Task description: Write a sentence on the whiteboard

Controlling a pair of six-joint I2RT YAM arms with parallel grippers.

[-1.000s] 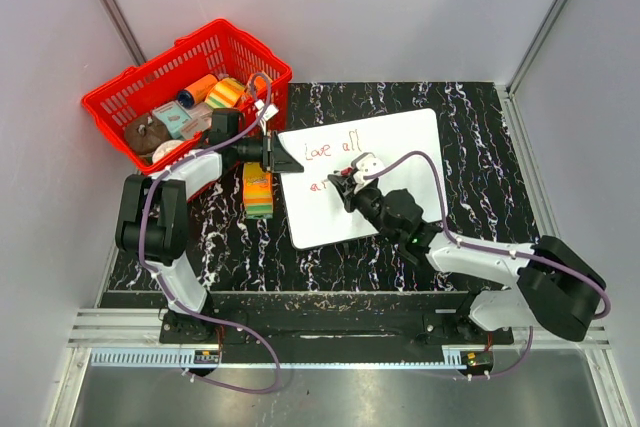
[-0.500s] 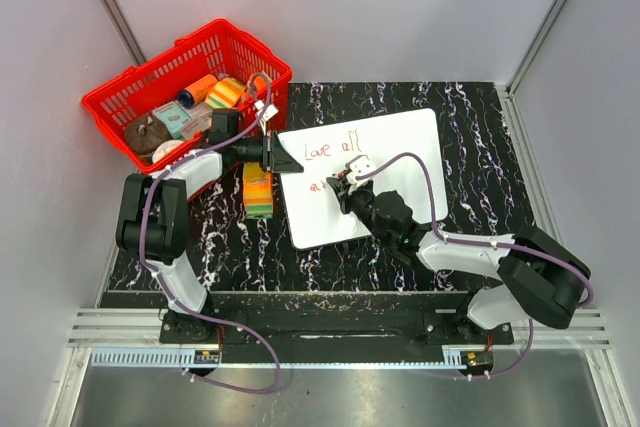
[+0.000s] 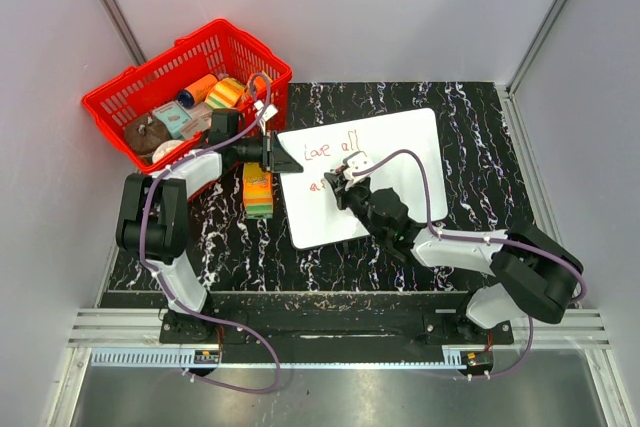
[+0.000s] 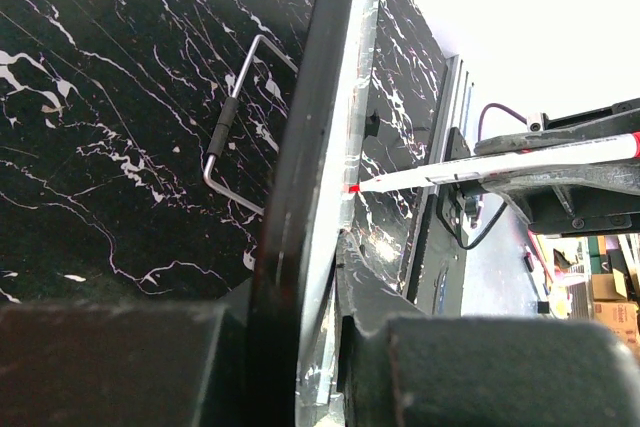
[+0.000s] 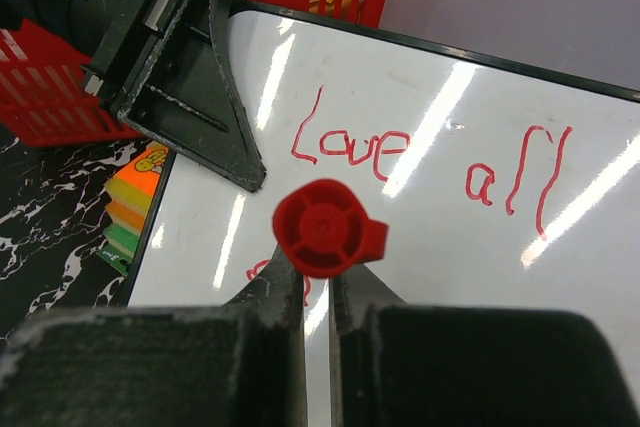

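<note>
Top view, whiteboard (image 3: 400, 142) on marbled table (image 3: 480, 112) beside red basket (image 3: 120, 97), left gripper (image 3: 283, 159) clamping its edge, right gripper (image 3: 348, 187) closed on pen (image 5: 325, 229), right wrist reads sentence (image 5: 372, 154) "Love all", left wrist shows pen tip at board surface

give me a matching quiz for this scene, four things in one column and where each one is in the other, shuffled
Things:
1. whiteboard
2. marker
3. red basket
4. striped block

Places:
A. far left corner of the table
B. gripped in the right pincer
C. on the table by the board's left edge
D. clamped at its left edge by the left pincer

Pairs: 1-D, 2-B, 3-A, 4-C
</note>
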